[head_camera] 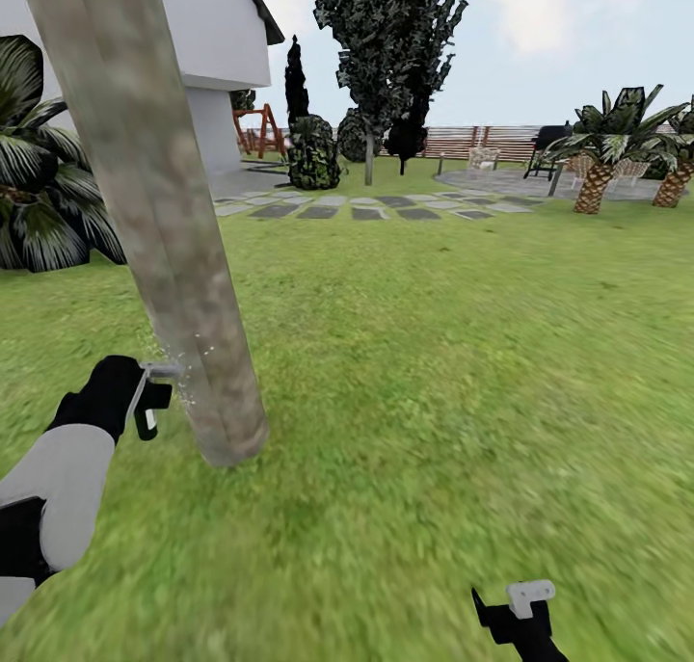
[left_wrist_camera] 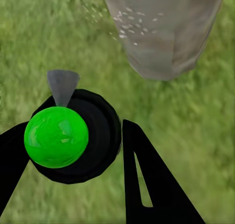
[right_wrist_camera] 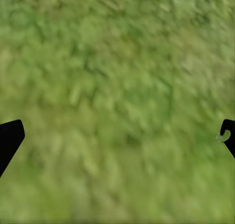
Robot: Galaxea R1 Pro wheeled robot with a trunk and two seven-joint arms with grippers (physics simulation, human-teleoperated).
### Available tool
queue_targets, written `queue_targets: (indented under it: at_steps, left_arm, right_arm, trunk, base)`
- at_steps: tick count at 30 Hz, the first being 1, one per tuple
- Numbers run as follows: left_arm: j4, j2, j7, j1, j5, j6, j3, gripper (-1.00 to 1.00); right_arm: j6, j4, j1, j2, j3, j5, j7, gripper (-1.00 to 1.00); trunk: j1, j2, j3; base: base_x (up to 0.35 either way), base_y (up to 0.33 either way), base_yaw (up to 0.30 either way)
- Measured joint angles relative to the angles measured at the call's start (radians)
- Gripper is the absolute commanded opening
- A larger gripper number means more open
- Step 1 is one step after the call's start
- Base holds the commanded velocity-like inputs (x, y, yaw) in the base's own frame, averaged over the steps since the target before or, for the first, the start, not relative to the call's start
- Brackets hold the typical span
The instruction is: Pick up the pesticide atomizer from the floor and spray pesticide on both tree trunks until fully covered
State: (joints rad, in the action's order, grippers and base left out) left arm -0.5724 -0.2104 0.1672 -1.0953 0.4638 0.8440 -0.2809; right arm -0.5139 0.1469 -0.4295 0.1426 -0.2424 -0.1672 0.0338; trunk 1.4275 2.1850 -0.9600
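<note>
holding the pesticide atomizer (left_wrist_camera: 56,136) clamped in the left gripper (left_wrist_camera: 68,150), nozzle aimed at the tree trunk (head_camera: 164,228) just beside it at 3 o'clock, white droplets (left_wrist_camera: 128,26) speckling the bark low down. hanging spread wide over bare grass floor (right_wrist_camera: 117,97), right gripper (right_wrist_camera: 117,141). second tree (head_camera: 386,45) far off at 12 o'clock.

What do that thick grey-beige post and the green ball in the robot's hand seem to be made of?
The mottled grey-beige tree trunk looks like matt bark-covered wood, going by its blotchy, dull surface. The glossy green ball-shaped atomizer top looks like smooth plastic, from its even colour and soft shine, set on a black body; the render leaves this open.
</note>
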Motion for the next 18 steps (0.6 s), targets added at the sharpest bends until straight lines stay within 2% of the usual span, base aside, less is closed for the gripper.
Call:
queue_targets:
  at_steps: [3,7,11,15,18]
  left_arm:
    - [0.0,0.001,0.002,0.028,-0.003,-0.004,-0.003,-1.0]
    - [0.002,0.002,0.003,0.035,-0.003,-0.005,-0.006,-1.0]
    - [0.002,0.002,0.003,0.036,-0.003,-0.005,-0.006,-1.0]
    - [0.003,0.001,0.001,0.038,-0.001,-0.007,-0.007,-1.0]
    - [0.002,-0.002,-0.006,0.082,-0.001,-0.015,-0.009,-1.0]
  right_arm:
    - [0.0,-0.001,0.0,0.0,0.0,0.0,0.001,1.0]
    - [0.0,0.0,0.0,0.0,0.0,0.0,0.001,1.0]
    - [0.0,0.0,0.0,0.0,0.0,0.0,0.0,1.0]
    - [0.0,0.0,0.0,0.0,0.0,0.0,0.001,1.0]
    - [0.0,0.0,0.0,-0.001,0.0,0.0,0.001,1.0]
  trunk:
    - [0.0,0.0,0.0]
    - [0.0,0.0,0.0]
    - [0.0,0.0,0.0]
    - [0.0,0.0,0.0]
    - [0.0,0.0,0.0]
  base:
    - [0.191,-0.158,0.0]
    - [0.163,-0.214,0.0]
    - [-0.096,-0.245,0.0]
    - [-0.081,-0.06,0.0]
    - [-0.003,-0.002,0.138]
